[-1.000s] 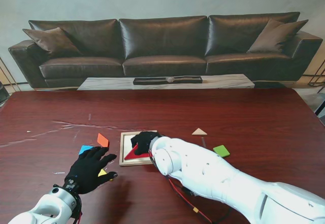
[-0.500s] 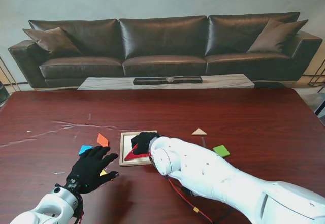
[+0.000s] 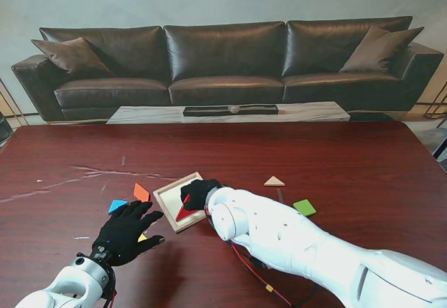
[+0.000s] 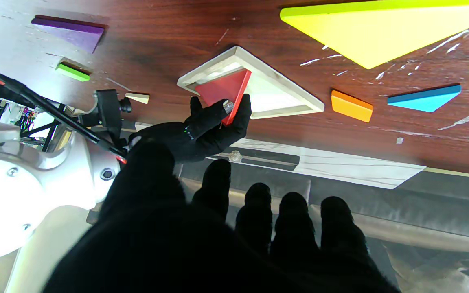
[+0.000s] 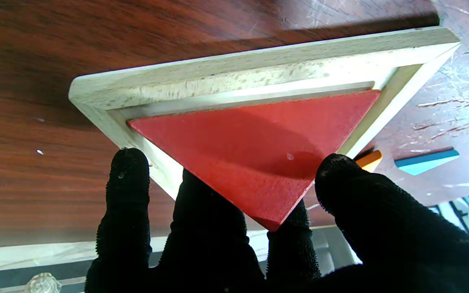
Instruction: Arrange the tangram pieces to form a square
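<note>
The shallow wooden tray lies turned cornerwise on the table near the middle. A red triangle lies in it, tilted, one corner sticking out over the rim. My right hand is half open around that corner, thumb on top and fingers beneath; the right wrist view shows the red triangle against the tray's rim. My left hand is open, fingers spread flat over a yellow triangle. An orange piece and a blue triangle lie just beyond it.
A tan triangle and a green square lie just beyond my right arm. The left wrist view also shows a purple triangle past the green square. A red cable trails under the right arm.
The tray has turned from square-on to cornerwise under my right hand, and the red triangle turned with it. My left hand has barely moved.
</note>
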Robot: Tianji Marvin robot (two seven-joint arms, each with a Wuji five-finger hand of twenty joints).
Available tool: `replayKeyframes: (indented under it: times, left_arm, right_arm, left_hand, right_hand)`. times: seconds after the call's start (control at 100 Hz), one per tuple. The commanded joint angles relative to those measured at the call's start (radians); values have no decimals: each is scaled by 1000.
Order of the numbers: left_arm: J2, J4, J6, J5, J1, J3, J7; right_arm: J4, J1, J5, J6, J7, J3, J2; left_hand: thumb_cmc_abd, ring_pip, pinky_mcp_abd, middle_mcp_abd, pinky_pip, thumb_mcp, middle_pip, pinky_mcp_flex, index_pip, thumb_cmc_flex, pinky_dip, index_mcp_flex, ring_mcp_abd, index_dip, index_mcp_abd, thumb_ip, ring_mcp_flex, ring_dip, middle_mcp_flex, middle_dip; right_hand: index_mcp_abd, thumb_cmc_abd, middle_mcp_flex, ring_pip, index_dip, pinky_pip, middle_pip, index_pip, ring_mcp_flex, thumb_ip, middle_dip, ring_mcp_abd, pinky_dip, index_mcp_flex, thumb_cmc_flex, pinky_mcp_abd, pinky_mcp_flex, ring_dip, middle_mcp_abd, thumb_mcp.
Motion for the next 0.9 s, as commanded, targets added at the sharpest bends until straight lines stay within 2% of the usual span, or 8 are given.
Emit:
replayKeyframes:
  times: [0.0,0.2,0.37,0.52,0.66,0.89]
  left_arm:
    - [1,-2,2,-4,2,2,0]
    - [1,-3,1,-1,3,3,0]
    - [1,-3,1,-2,3,3,0]
    - [1,-4,1,-1,4,3,2]
    - [1,-5,1,1,5,3,3]
    - [1,-5,2,1,4,5,2]
  right_arm:
    - [24,-17,5,0,10,-10,-2]
    - [37,-14,8,-14,17,-19,-7]
    - [25,-11,-1,-13,24,-24,-1]
    - [9,-12,0,1,32,-21,5]
    - [-7,-14,5,32,47,-22,10]
    - [-55,-1,33,108,125,-36,27]
  left_hand:
    - [17,-21,-15,-32,-15,1,-18,1,-11,9,14,-15,-24,1,-8,41,-16,-9,-12,0]
    - [18,-21,-15,-30,-17,1,-17,1,-11,9,15,-15,-24,1,-7,41,-18,-9,-12,0]
    - [18,-21,-14,-31,-17,1,-17,1,-11,9,16,-15,-24,1,-8,41,-18,-9,-12,0]
    - [19,-21,-16,-31,-18,1,-17,2,-11,10,17,-15,-24,1,-8,41,-18,-9,-13,0]
    - [18,-21,-16,-31,-18,1,-18,2,-10,11,17,-14,-24,1,-7,41,-18,-9,-13,0]
    - [19,-20,-17,-30,-18,2,-17,3,-10,13,18,-14,-22,1,-9,41,-17,-9,-12,0]
  right_hand:
    - [23,19,-32,-185,13,-4,0,-7,-52,22,-8,79,29,-34,-45,19,-18,-95,3,-17]
    - [22,25,-34,-194,16,-17,-2,-17,-58,23,-10,81,27,-39,-49,19,-32,-100,3,-25]
    - [22,31,-34,-200,18,-19,-9,-24,-64,24,-14,79,28,-44,-52,17,-42,-103,1,-31]
    - [33,40,-14,-188,21,-8,-3,-25,-28,25,-13,90,32,-40,-48,4,1,-99,8,-37]
    - [42,51,19,-184,24,2,-1,-24,45,26,-12,136,35,-18,-48,24,67,-103,12,-46]
    - [45,71,33,-197,24,22,-7,-29,109,25,-13,164,40,-12,-59,57,130,-112,22,-84]
